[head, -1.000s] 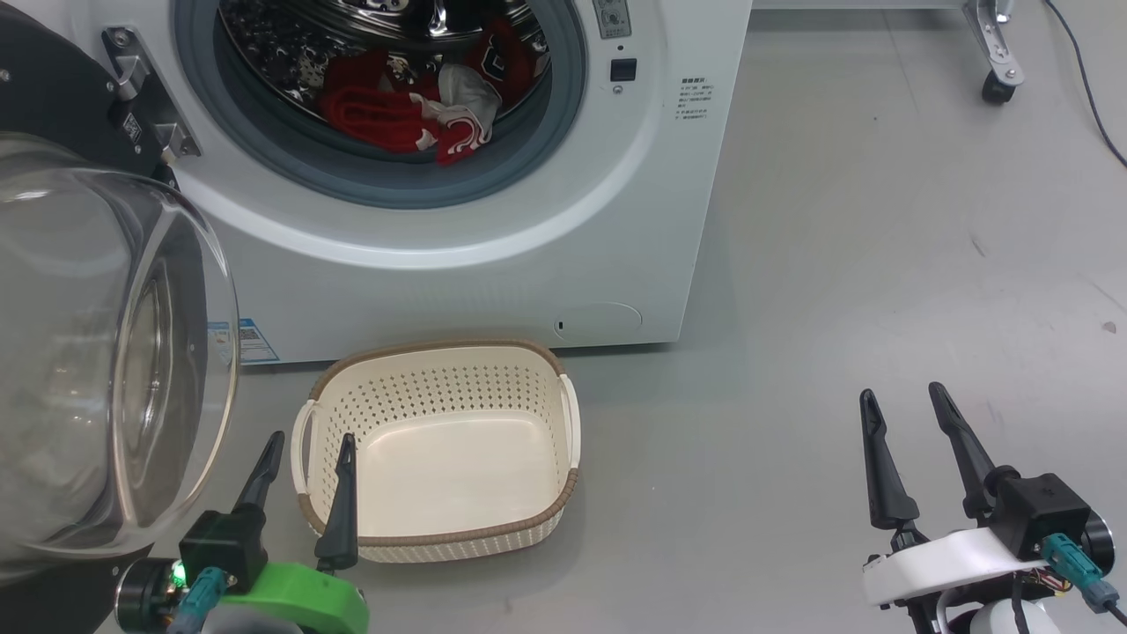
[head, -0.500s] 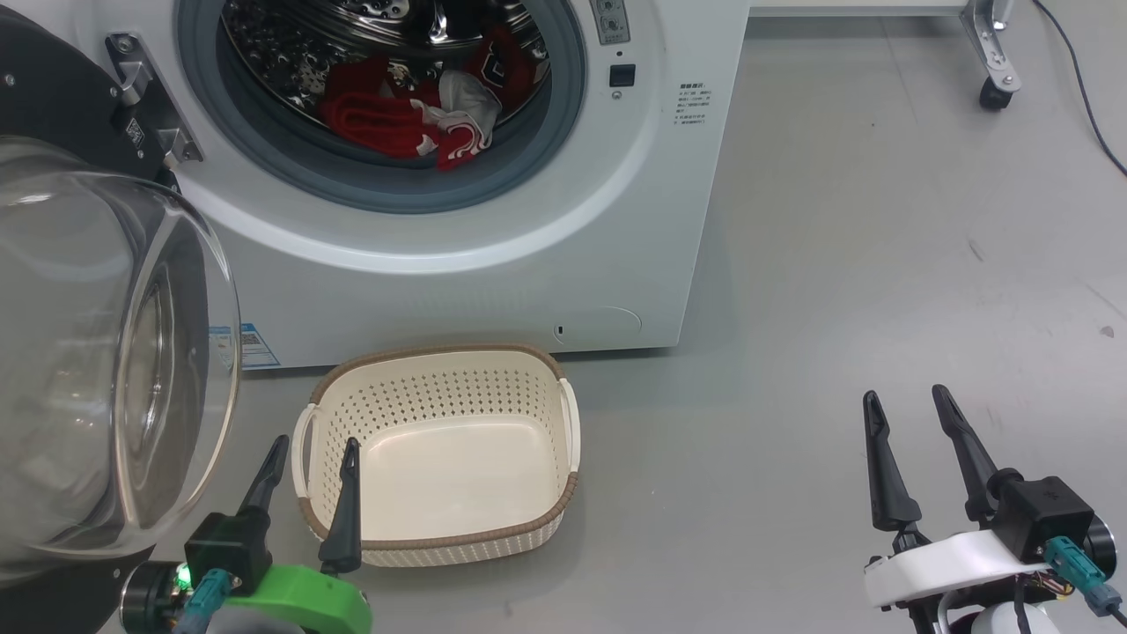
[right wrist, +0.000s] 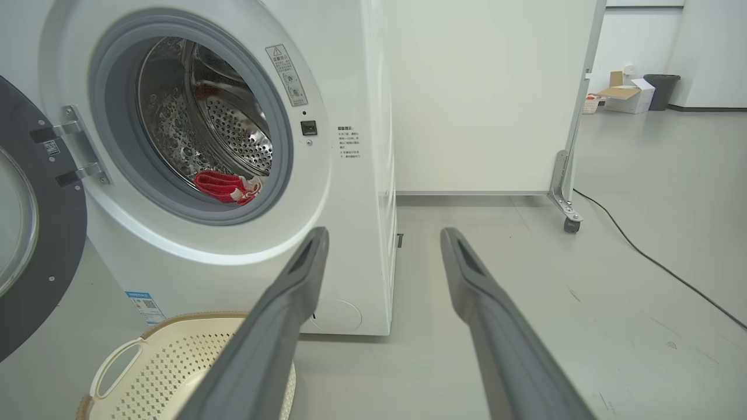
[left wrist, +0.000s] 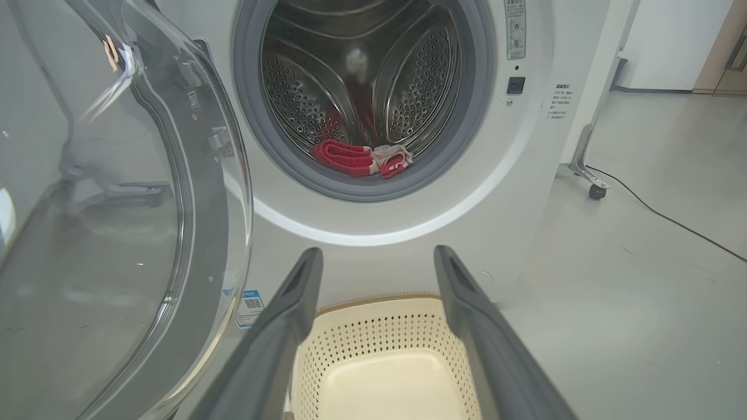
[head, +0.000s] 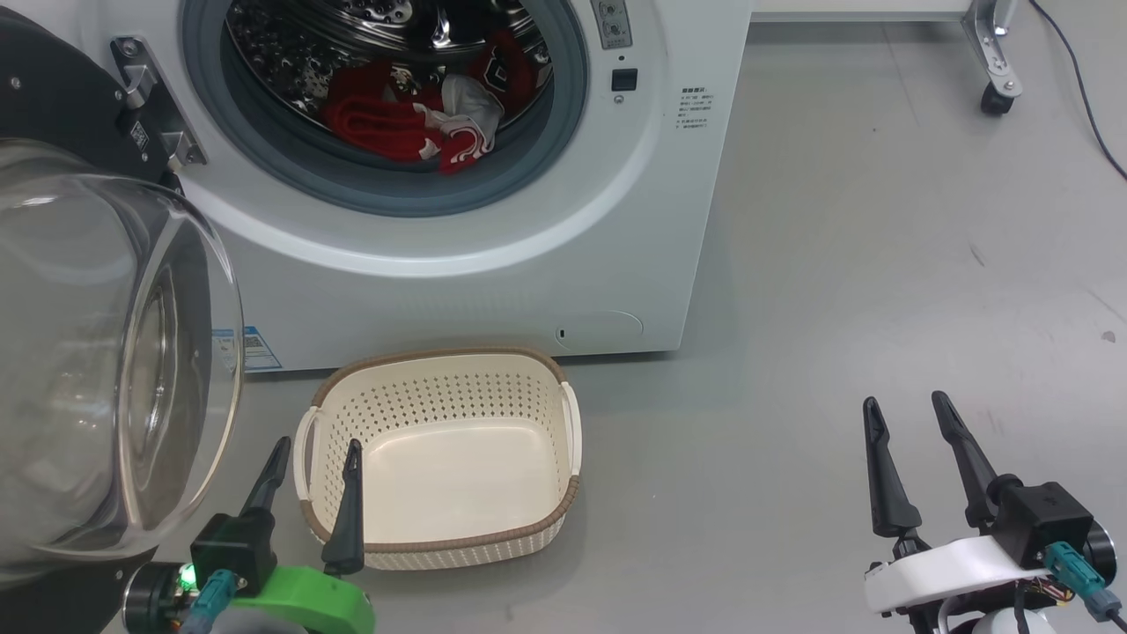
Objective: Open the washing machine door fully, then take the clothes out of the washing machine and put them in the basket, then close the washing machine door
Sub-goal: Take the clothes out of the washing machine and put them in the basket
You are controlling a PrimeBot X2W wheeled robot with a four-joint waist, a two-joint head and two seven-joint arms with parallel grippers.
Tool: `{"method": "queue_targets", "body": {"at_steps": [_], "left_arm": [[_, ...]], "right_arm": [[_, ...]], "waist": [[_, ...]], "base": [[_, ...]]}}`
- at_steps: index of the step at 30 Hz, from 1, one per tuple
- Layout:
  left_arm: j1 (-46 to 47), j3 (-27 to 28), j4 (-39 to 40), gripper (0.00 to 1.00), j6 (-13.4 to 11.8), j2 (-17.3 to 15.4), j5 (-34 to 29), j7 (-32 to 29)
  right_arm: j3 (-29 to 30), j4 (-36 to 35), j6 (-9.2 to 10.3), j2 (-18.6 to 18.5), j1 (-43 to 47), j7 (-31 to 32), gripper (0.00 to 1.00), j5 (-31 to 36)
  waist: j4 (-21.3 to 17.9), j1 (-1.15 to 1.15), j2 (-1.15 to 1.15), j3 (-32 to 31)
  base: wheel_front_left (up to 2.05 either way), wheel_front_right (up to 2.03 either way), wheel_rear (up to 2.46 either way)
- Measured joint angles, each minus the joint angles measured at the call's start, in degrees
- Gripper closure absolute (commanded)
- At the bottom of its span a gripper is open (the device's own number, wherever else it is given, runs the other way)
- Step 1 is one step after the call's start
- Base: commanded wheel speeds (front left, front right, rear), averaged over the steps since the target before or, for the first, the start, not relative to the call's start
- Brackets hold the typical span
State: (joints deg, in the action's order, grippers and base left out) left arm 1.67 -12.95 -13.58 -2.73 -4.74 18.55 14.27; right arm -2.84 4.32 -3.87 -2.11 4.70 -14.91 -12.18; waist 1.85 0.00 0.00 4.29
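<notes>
Right, the washing machine door is swung out wide on the robot's left, its glass bowl looming large in the head view, so the opening step looks done and we're at the start of the unloading. The clothes lie in a red heap with white trim at the front of the drum, low against the grey gasket of the washing machine, and nothing has reached them yet. The basket sits on the floor just in front of the machine with nothing in it. The left gripper hovers low by the basket's near left corner, fingers spread wide and holding nothing; the right gripper hangs well off to the right over bare floor, likewise spread and holding nothing. Next up, I'd say, an arm has to lift, pass through the round opening clear of the gasket, and pinch a fold of that red pile. Against a second ago, machine and basket sit a touch lower in the head view, a camera shift rather than moved things; both claws remain spread.
</notes>
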Motion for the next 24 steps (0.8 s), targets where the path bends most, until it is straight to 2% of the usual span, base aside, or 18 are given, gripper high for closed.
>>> {"method": "queue_targets", "body": {"at_steps": [10,24], "left_arm": [[0.0,-0.1,0.0,0.00,0.0,0.1,-0.2,0.0],[0.0,-0.3,0.2,0.00,0.0,0.2,-0.2,0.0]], "right_arm": [[0.0,0.0,0.00,0.0,0.2,0.0,0.00,0.0],[0.0,0.0,0.00,0.0,0.2,0.0,0.00,0.0]], "waist": [[0.0,0.00,0.00,0.0],[0.0,0.00,0.00,-0.1]], "base": [[0.53,-0.53,0.00],[0.88,-0.88,-0.01]]}}
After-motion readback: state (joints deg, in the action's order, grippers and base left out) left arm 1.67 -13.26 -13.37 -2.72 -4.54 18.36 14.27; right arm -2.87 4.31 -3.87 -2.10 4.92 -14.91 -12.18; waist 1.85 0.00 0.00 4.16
